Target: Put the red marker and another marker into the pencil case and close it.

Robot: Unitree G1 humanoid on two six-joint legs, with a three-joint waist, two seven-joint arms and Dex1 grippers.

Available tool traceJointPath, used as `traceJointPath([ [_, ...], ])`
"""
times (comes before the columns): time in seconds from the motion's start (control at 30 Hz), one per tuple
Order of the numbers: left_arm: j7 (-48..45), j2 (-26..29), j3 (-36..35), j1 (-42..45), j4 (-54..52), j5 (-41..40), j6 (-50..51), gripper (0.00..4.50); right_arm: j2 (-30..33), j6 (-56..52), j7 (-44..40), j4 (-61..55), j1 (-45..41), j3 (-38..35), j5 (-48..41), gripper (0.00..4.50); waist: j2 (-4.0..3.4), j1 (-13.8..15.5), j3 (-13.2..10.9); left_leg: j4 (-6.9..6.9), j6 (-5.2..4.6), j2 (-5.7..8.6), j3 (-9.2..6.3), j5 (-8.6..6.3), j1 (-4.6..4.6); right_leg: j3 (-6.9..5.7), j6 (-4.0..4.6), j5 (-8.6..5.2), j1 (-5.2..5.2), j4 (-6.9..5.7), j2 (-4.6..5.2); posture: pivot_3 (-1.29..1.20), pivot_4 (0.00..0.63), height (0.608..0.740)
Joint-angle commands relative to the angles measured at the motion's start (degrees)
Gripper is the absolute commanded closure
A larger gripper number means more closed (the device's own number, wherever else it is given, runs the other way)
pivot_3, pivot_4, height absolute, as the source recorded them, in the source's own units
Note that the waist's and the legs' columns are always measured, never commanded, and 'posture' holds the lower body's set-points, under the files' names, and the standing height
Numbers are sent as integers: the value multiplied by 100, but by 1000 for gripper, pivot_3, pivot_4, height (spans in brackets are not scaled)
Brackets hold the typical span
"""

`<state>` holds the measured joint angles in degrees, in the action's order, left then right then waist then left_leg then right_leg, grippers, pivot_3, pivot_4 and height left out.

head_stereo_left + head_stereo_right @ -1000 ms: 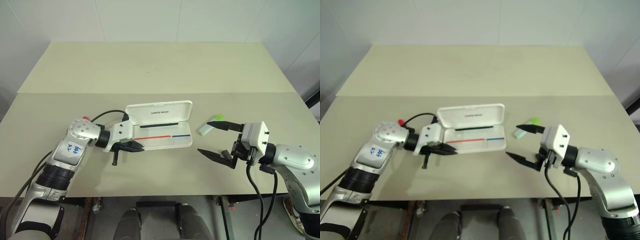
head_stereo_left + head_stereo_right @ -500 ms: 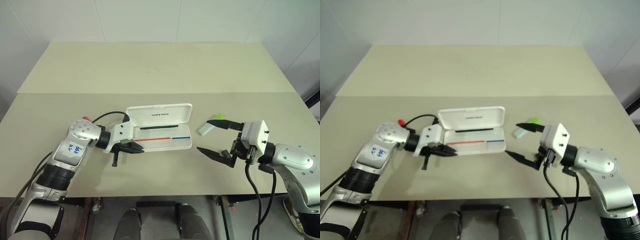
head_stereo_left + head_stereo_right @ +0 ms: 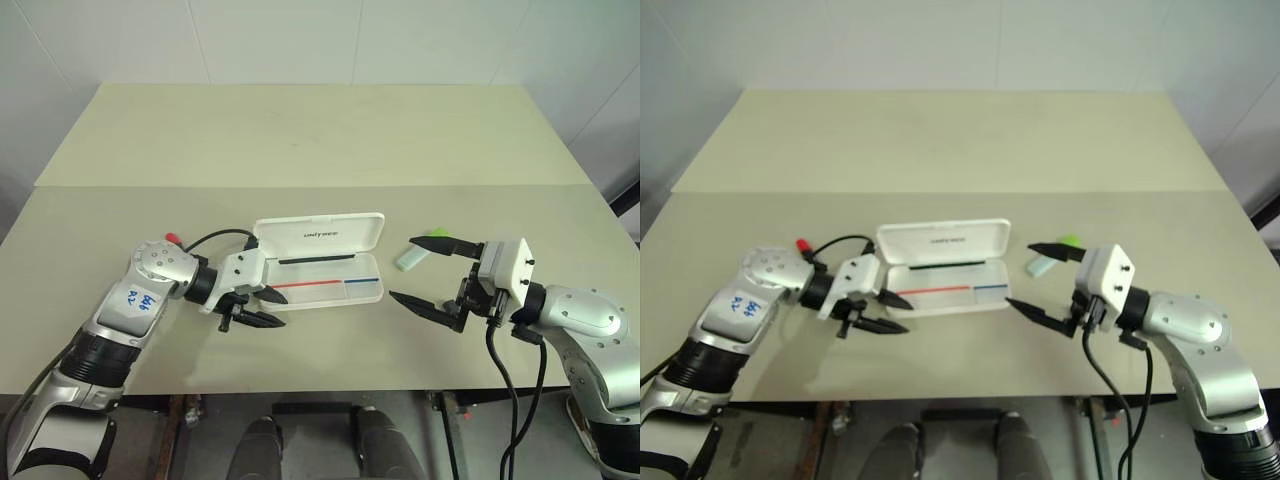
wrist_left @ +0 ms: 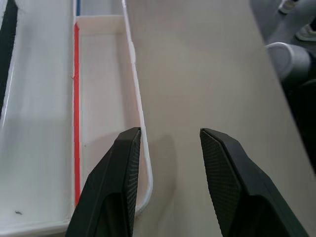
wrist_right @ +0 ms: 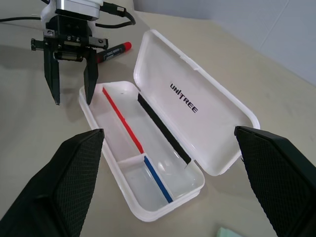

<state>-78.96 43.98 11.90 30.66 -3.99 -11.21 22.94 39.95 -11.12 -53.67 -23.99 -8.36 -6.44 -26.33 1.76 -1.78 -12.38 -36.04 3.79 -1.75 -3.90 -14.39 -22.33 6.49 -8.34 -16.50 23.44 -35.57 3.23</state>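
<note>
Pencil case [image 3: 325, 262]: open on the table [image 3: 300, 140], lid up, tray bare. Left gripper [image 3: 263, 307]: released, fingers parted, grasping nothing, at the tray's left end; the left wrist view places one finger [image 4: 116, 187] over the tray's front wall and the other over bare table. Right gripper [image 3: 420, 270]: spread wide, empty, right of the case. Red marker [image 5: 114, 50]: the right wrist view shows it lying on the table behind the left gripper, outside the case. Green-capped marker [image 3: 420, 250]: on the table, right of the case, beside the right gripper's far finger.
</note>
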Motion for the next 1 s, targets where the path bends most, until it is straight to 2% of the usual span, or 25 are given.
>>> traceJointPath([
  [0.03,-229,162,-229,-8,-303,-404,64,2449,-71,148,26,-24,-101,33,19,0,0,1,0,0,0,0,0,0,0,0,0,0,0,0,0,0,150,740],
  [0.13,-290,246,-298,-2,-352,-597,144,2449,-104,165,19,12,-133,64,51,0,0,-2,0,-1,0,0,0,0,1,0,9,-5,0,0,0,0,150,740],
  [0.2,-307,293,-328,-18,-358,-660,114,2097,-121,184,15,47,-157,89,61,0,0,-2,0,-1,0,0,0,0,1,0,9,-5,0,0,0,0,150,740],
  [0.27,-407,375,-392,-90,-394,-755,44,1559,-138,205,-2,101,-208,118,68,0,0,-9,0,-2,0,0,0,0,1,0,9,-5,0,0,0,0,150,740],
  [0.4,-463,430,-572,-156,-529,-1098,193,173,-142,221,-41,173,-278,132,70,0,0,-6,0,1,0,-1,0,0,1,0,9,-5,1,-1,0,0,150,740],
  [0.43,-471,454,-610,-174,-565,-1171,227,27,-142,222,-49,181,-286,135,69,0,0,-5,0,1,0,-1,0,0,1,0,8,-5,1,-1,0,0,150,740],
  [0.6,-369,587,-984,-375,-841,-1629,507,27,-146,217,-114,228,-336,171,57,0,0,-5,0,0,0,-1,0,0,0,0,9,-5,0,0,0,0,150,740],
  [0.77,-95,663,-1655,-704,-1249,-2317,995,27,-127,223,-244,355,-487,210,33,0,0,-36,0,0,0,-1,0,0,1,0,9,-5,0,-1,0,0,150,740],
  [1.0,656,956,-3068,-1776,-2150,-3886,2483,27,-117,222,-476,566,-677,280,1,0,0,-86,-1,4,-1,-4,-1,-1,4,0,8,-6,1,-3,0,0,150,740],
])
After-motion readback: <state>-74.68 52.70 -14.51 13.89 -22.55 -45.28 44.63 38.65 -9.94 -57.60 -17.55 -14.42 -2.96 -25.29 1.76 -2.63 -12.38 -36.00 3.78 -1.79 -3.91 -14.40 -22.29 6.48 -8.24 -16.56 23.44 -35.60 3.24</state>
